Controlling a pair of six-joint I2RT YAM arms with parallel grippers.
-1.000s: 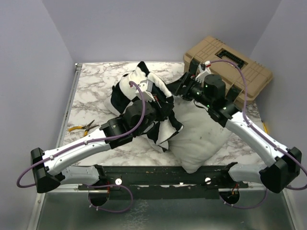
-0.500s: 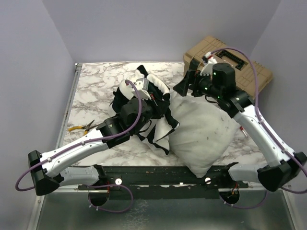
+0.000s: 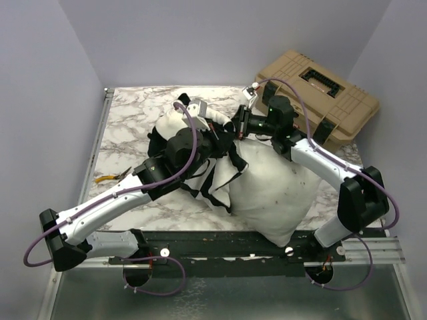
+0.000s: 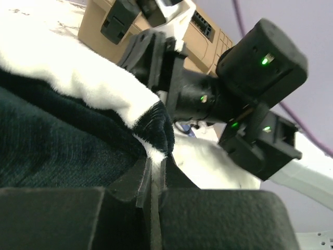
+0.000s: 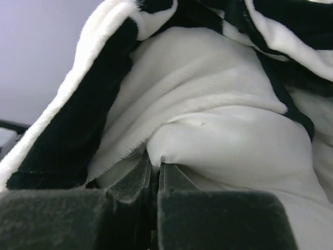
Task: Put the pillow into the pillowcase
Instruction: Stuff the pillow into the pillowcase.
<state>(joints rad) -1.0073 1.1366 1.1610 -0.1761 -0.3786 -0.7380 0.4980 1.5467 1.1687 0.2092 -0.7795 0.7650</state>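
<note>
- We've got the big puffy plain white pillow (image 3: 277,190) lying lower middle-right in the top view on the marble-pattern table (image 3: 133,113). Its upper end is tucked under the limp black-and-white checked fabric pillowcase (image 3: 170,123).
- Left gripper (image 4: 154,174) is clamped on the pillowcase's edge, low in its wrist view.
- Right gripper (image 5: 155,169) is squeezed tight on a fold of the pillow, right at the case's mouth.
- Tan plastic toolbox (image 3: 317,93) sits upper right, and yellow-handled pliers (image 3: 105,178) lie at the left.

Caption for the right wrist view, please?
Right claw shut on the plain white puffy pillow beside the limp black-and-white checked pillowcase.
</note>
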